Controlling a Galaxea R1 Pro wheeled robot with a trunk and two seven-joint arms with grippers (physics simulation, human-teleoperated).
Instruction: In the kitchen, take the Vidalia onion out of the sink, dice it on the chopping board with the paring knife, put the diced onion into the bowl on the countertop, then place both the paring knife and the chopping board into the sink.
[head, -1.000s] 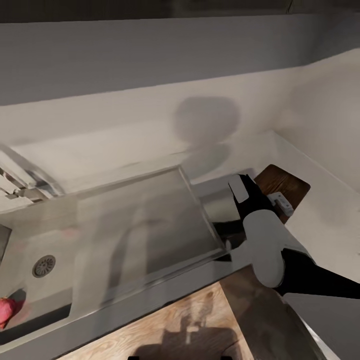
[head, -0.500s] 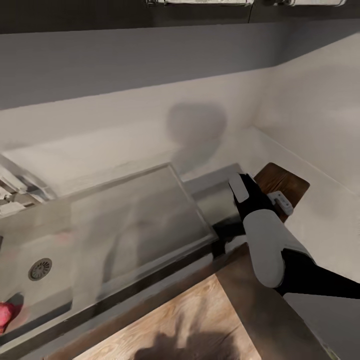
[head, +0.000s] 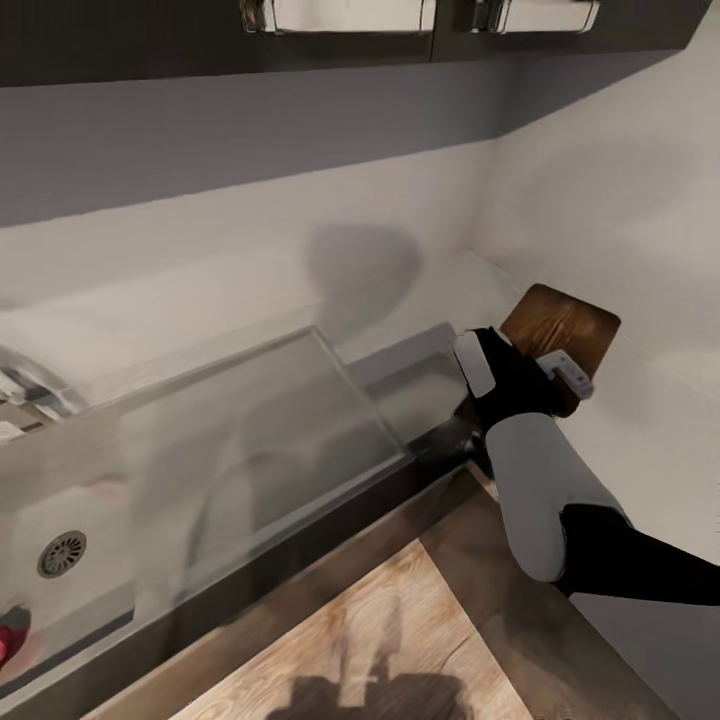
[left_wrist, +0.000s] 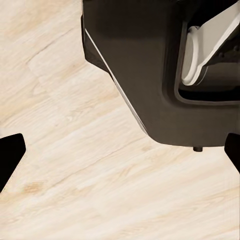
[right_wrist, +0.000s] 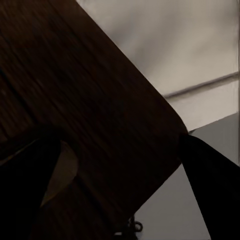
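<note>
The long grey reflective desk (head: 420, 300) now sits lower and further left in the head view than a second ago, with more of the wall cabinets showing at the top; the whole picture has shifted, so the camera has moved, not the things. The rectangular stainless-steel sink (head: 80, 520) with its flat drainboard takes up the desk's left part, and its round drain has slid toward the picture's left edge. The brown wooden chopping board (head: 560, 318) is lifted and tilted near the desk's right end, by the corner wall. It has risen with the right gripper (head: 520, 385), which is pinching the board; the right wrist view shows its fingers either side of the board's rounded corner (right_wrist: 100, 115). I judge the board is being lifted near the corner wall. The left gripper (left_wrist: 120, 160) hangs spread over the pale wood floor.
</note>
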